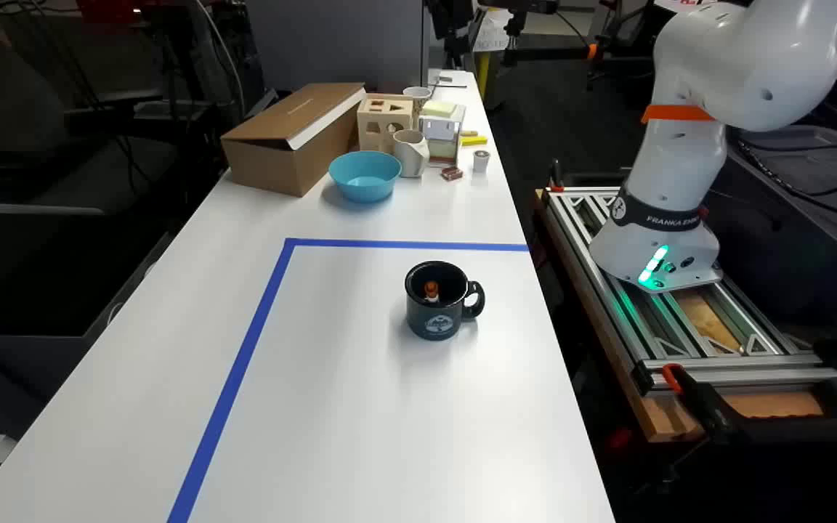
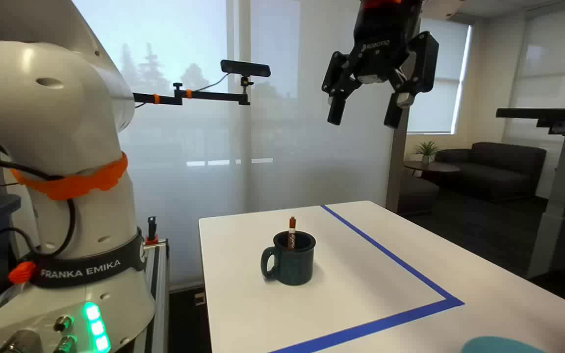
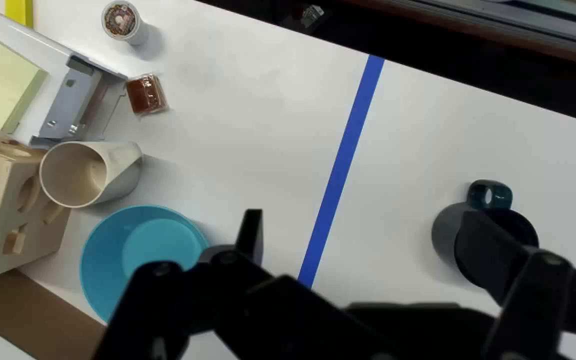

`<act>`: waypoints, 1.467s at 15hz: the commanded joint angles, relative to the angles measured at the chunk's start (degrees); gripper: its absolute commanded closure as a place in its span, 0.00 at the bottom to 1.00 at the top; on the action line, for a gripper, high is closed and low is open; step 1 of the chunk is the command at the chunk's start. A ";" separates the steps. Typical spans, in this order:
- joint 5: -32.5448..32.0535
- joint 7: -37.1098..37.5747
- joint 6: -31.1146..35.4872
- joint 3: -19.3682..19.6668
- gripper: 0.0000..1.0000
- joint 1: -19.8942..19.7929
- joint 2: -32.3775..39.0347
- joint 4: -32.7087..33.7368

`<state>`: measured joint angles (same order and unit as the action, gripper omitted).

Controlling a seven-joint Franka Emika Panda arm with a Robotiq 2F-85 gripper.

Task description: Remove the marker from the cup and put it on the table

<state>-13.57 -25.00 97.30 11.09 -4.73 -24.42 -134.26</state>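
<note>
The marker (image 1: pixel 431 290) has a brown cap and a white band. It stands nearly upright inside the cup (image 1: pixel 424 319), and its top rises above the rim in an exterior view (image 2: pixel 292 231). The cup is a dark glossy mug with a side handle, standing upright on the white table (image 1: pixel 360 421) inside the blue tape outline; it also shows in an exterior view (image 2: pixel 299 267). My gripper (image 2: pixel 365 117) is open and empty, high above the table. In the wrist view a finger covers part of the cup (image 3: pixel 445 232) and the marker is hidden.
A light blue bowl (image 1: pixel 365 178), a cardboard box (image 1: pixel 295 138), a wooden shape box (image 1: pixel 382 120) and a beige cup (image 1: pixel 411 154) stand at the table's far end in an exterior view. A small pod (image 3: pixel 120 21) and a brown packet (image 3: pixel 145 94) lie near them.
</note>
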 commanded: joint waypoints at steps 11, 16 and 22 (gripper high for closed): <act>5.89 -3.42 2.26 1.25 0.00 2.00 5.58 0.62; 15.73 -10.50 6.89 -0.98 0.00 5.12 13.83 1.11; 18.82 -14.27 8.33 -7.30 0.00 7.15 21.51 1.58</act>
<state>3.99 -37.22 105.60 6.02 1.82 -5.86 -133.81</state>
